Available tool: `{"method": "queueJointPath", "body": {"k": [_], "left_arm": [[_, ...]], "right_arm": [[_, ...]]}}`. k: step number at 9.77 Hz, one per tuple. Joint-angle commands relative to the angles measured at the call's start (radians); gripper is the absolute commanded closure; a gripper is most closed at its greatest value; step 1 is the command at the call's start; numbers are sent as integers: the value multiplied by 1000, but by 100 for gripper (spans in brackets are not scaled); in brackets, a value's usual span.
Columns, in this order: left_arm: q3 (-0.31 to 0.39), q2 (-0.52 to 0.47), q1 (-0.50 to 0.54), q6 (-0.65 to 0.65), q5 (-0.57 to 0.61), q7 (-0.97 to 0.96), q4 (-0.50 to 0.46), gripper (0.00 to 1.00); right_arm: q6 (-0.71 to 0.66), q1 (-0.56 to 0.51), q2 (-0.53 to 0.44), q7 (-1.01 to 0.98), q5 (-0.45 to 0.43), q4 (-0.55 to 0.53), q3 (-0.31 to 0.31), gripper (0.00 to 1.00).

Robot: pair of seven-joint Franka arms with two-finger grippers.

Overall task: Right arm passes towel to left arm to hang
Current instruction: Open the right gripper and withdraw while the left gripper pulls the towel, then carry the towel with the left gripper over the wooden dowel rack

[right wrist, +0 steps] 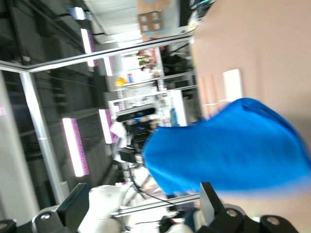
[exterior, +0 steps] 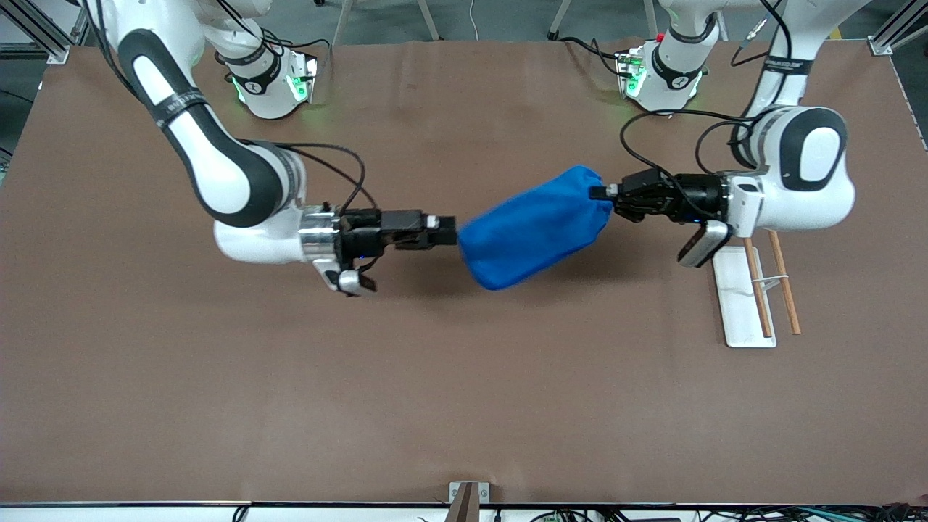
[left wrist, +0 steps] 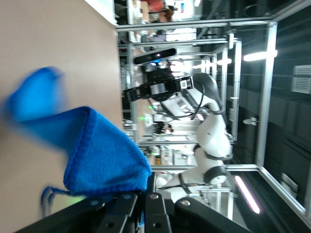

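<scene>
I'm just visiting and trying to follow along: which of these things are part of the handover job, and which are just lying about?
Part of the job:
- towel, hanging in the air over the table
- left end effector, shut on the towel's corner
- right end effector, open beside the towel
- white rack base at the left arm's end
- two wooden rods on it, for hanging the towel

Just lying about:
- nothing

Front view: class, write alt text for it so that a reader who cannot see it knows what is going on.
Above the middle of a brown table, a bright blue towel hangs from the left gripper, shut on one end of it. The right gripper is open at the towel's other end. A white rack base with two wooden rods lies toward the left arm's end.
</scene>
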Motion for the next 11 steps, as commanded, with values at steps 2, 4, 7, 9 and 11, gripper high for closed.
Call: {"method": "queueJointPath", "body": {"k": [2,4,7,9,11], "left_arm": [[90,52,-7,21,325,-89,163,100],[151,74,-10,18,581,-124,258,100],[191,104,-6,24,920,-94,294,100],[254,166,-8,24,1075,-36,361,100],[326,213,-4,24,1142,79,404,100]], "right_arm": [[7,9,-69,90,-313,-36,-154,0],[22,12,-104,124,-578,-66,-273,0],[13,12,-124,222,-881,-70,-424,0],[13,12,-164,238,-1150,-68,-476,0],[8,14,-235,274,-1423,-60,-515,0]]}}
